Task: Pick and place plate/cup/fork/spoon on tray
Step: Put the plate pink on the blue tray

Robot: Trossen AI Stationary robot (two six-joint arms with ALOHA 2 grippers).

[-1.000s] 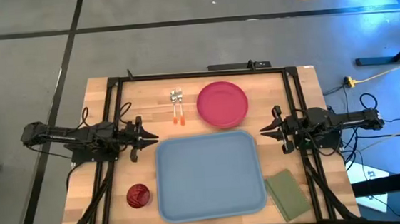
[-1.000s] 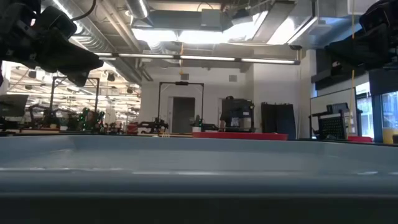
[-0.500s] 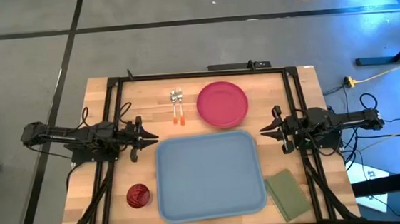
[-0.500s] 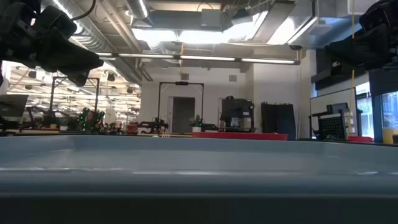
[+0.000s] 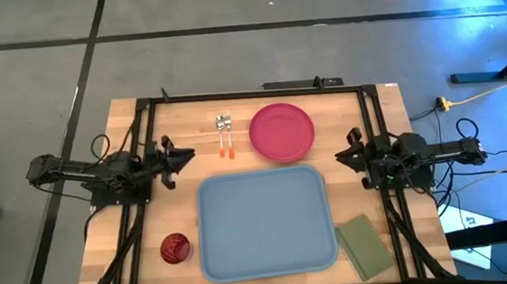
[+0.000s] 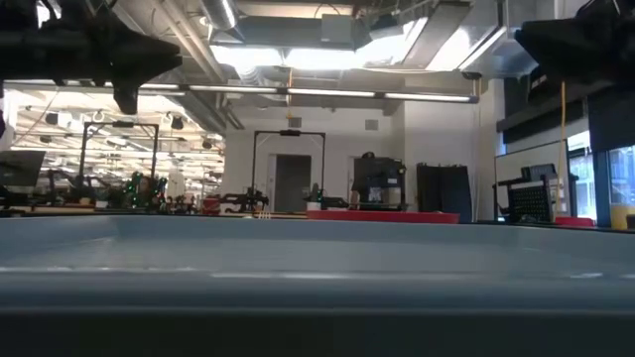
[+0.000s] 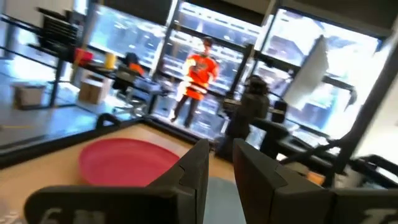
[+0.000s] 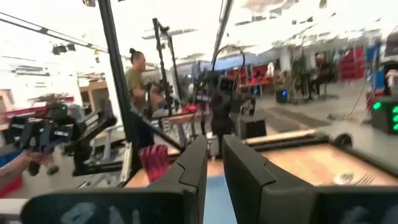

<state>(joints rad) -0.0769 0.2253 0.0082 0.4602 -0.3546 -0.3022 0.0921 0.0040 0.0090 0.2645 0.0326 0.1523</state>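
Note:
The light blue tray (image 5: pixel 264 223) lies at the table's near middle; its rim fills the low view (image 6: pixel 317 283). The pink-red plate (image 5: pixel 282 131) lies flat beyond the tray and shows in the left wrist view (image 7: pixel 124 163). The spoon (image 5: pixel 221 126) and the fork (image 5: pixel 229 126) lie side by side left of the plate, orange handles toward the near edge. The dark red cup (image 5: pixel 175 248) stands left of the tray's near corner. My left gripper (image 5: pixel 189 153) hovers left of the tray, part open and empty. My right gripper (image 5: pixel 339 157) hovers right of it, part open and empty.
An olive-green pad (image 5: pixel 364 247) lies at the tray's near right. A black frame (image 5: pixel 259 93) runs round the table top. People stand in the room beyond the table (image 7: pixel 198 74) (image 8: pixel 138 81).
Both grippers have risen and tipped up toward level. My left gripper has also swung toward the table's far edge and drawn back a little to the left. My right gripper has drawn back a little toward the right edge. Nothing on the table has moved.

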